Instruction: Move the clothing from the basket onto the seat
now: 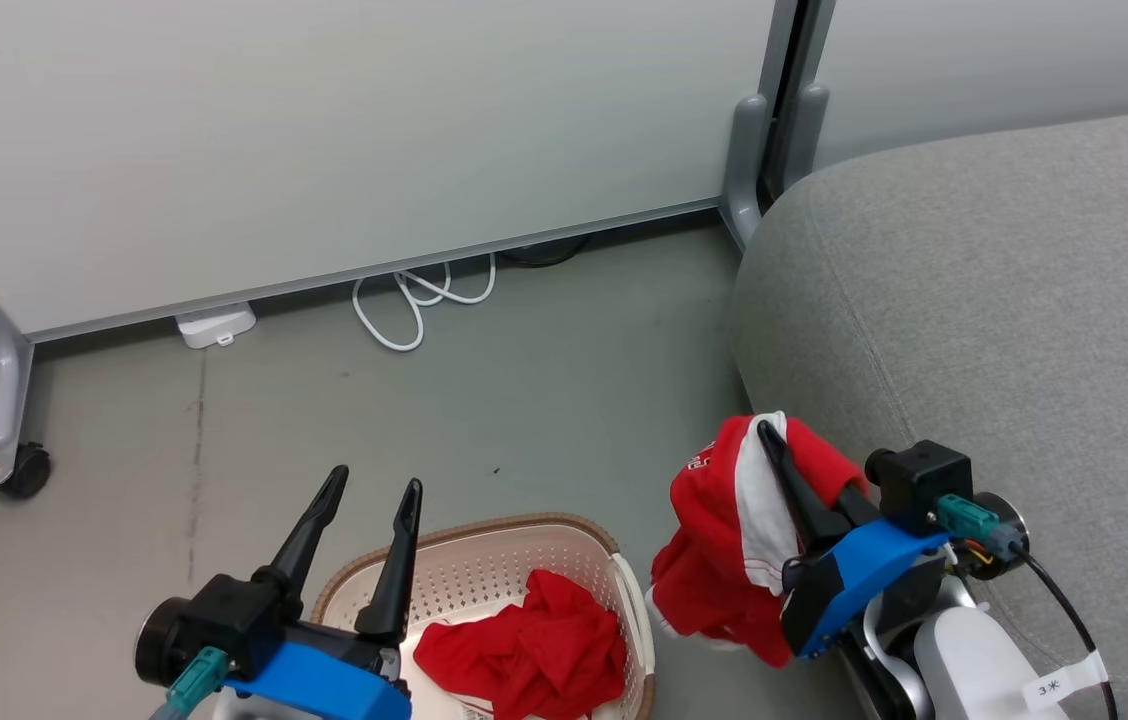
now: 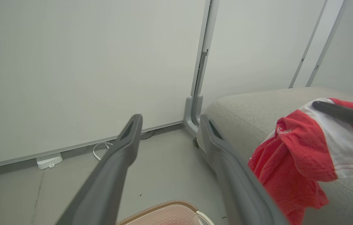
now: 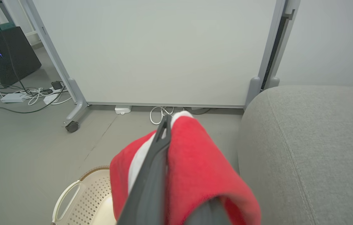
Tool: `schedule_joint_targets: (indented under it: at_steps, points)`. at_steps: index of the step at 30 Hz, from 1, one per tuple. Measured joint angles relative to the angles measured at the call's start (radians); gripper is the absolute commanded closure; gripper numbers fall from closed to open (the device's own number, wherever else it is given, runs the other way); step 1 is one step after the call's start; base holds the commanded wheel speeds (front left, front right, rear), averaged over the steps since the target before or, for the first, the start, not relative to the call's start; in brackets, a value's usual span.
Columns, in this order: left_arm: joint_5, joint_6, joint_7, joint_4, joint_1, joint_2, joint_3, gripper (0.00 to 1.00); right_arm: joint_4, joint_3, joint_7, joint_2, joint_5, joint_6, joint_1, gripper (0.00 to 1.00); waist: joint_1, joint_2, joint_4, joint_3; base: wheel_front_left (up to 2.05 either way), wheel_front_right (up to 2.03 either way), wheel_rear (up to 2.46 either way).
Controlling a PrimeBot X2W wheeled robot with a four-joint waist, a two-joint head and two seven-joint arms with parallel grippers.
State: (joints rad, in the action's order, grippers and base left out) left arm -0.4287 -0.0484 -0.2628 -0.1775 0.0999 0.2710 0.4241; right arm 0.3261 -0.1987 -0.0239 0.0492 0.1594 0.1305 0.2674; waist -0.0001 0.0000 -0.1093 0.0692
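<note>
Clothing (image 1: 714, 500) clamped in right pincer (image 1: 769, 440); left pincer (image 1: 376, 480) splayed; another in basket (image 1: 484, 528), head view

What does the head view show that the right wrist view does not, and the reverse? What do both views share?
Head view's own: the open left claw by the basket, and a second red garment lying inside it. Right wrist view's own: a black cabinet and a tangle of cables on the floor at far left. Shared: the right claw shut on a red-and-white garment near the edge of the seat, the basket's rim, and the white panel.
</note>
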Motion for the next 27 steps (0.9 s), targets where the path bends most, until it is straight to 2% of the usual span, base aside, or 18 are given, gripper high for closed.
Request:
schedule_joint_targets:
  at_steps: [12,27]
  points:
    - [0.072,-0.056,0.0,-0.014,-0.034,-0.058,-0.087,0.0,-0.033,-0.009,0.011,0.0,0.004,0.0,-0.011,1.0,0.0,0.0,-0.082,0.005,0.0,0.0,0.0]
    - [0.124,-0.075,0.0,-0.034,-0.014,-0.068,-0.1,0.0,-0.037,-0.015,-0.009,0.0,0.027,0.0,-0.007,1.0,0.0001,0.0,-0.285,0.04,0.0,0.0,0.0]
